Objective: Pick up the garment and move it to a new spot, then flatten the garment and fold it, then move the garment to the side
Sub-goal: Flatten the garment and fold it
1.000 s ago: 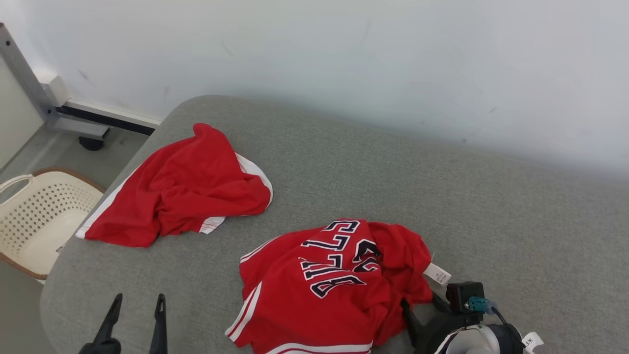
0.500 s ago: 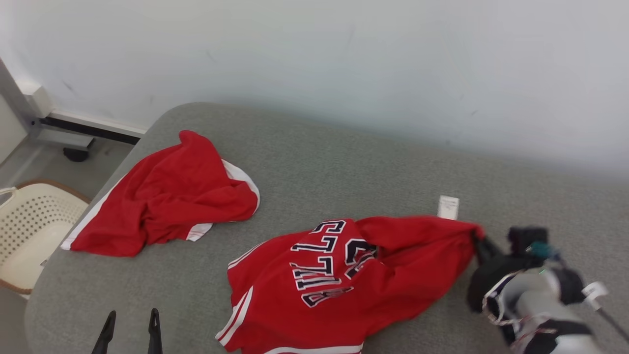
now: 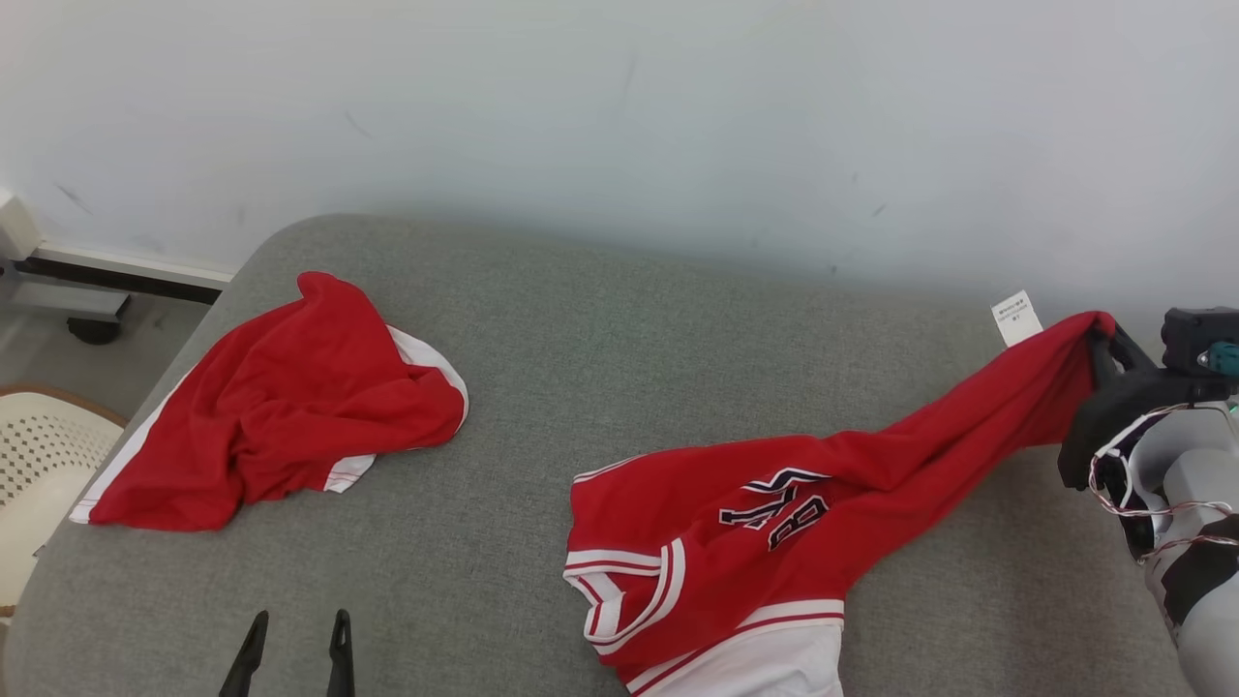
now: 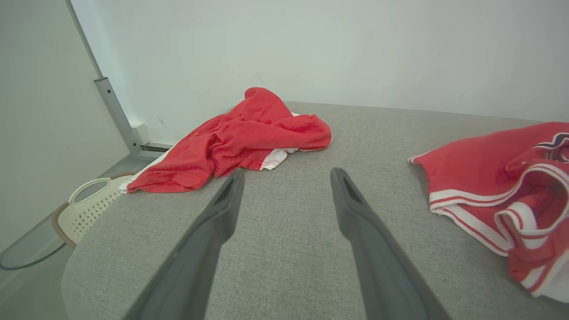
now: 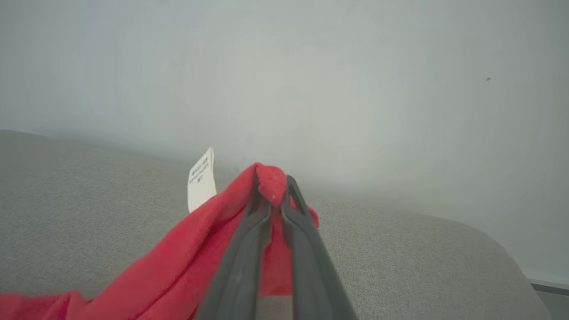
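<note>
right claw: dark fingers | forearm: pale grey | plug: teal

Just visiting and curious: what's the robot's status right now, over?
Right gripper shut on jersey edge. Left gripper open, idle. Other red garment lies apart, left.

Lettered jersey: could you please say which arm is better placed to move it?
Right, probably: the right fingers are shut on the jersey, one end raised; the left fingers hang open, apart from it.

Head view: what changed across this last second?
The right tool shut on the edge of the red lettered jersey and dragged it up and rightward, stretching it out across the grey padded surface. The crumpled red-and-white garment lies as before; the left tool stays open.
</note>
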Robot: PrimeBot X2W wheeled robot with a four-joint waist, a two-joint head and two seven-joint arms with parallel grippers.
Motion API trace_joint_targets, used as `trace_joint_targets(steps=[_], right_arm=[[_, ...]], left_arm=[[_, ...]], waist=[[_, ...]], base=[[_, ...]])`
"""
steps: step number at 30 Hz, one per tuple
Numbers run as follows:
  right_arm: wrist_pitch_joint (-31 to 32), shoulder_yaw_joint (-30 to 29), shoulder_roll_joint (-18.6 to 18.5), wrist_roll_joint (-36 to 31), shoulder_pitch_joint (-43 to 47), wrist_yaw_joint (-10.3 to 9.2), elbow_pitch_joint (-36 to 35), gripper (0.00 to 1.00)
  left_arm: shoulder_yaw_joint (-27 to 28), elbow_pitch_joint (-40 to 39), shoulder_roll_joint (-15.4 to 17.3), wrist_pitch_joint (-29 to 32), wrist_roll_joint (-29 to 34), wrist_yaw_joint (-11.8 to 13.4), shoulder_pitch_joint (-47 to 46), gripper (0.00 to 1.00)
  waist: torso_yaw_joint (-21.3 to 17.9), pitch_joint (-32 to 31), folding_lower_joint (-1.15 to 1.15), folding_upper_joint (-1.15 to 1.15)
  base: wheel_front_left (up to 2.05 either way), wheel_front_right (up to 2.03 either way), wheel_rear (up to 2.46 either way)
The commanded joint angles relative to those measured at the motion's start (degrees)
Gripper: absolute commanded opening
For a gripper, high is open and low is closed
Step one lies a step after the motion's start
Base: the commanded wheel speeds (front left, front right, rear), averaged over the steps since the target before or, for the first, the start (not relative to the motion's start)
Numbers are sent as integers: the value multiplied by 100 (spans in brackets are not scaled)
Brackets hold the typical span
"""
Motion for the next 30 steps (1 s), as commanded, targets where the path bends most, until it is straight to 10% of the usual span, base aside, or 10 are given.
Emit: trace_joint_targets(steps=[1, 2, 13, 30], right_arm=[[10, 9, 5, -6, -78, -13, 27, 81], [49, 28, 7, -34, -89, -13, 80, 100], [-312, -175, 294, 6, 159, -13, -88, 100], [-348, -1437, 1296, -673, 3143, -13, -3810, 100]], left_arm=[[3, 24, -33, -10, 34, -17, -98, 100], [-4, 39, -50, -10, 48, -44, -111, 100], [93, 210, -204, -10, 88, -202, -91, 100], [2, 311, -562, -10, 273, -453, -196, 100]], waist=[[10, 16, 0, 0], [16, 25, 0, 0], [-181, -90, 0, 0], [-666, 85, 0, 0]], base=[[0, 0, 0], [0, 0, 0], [0, 0, 0], [0, 0, 0]])
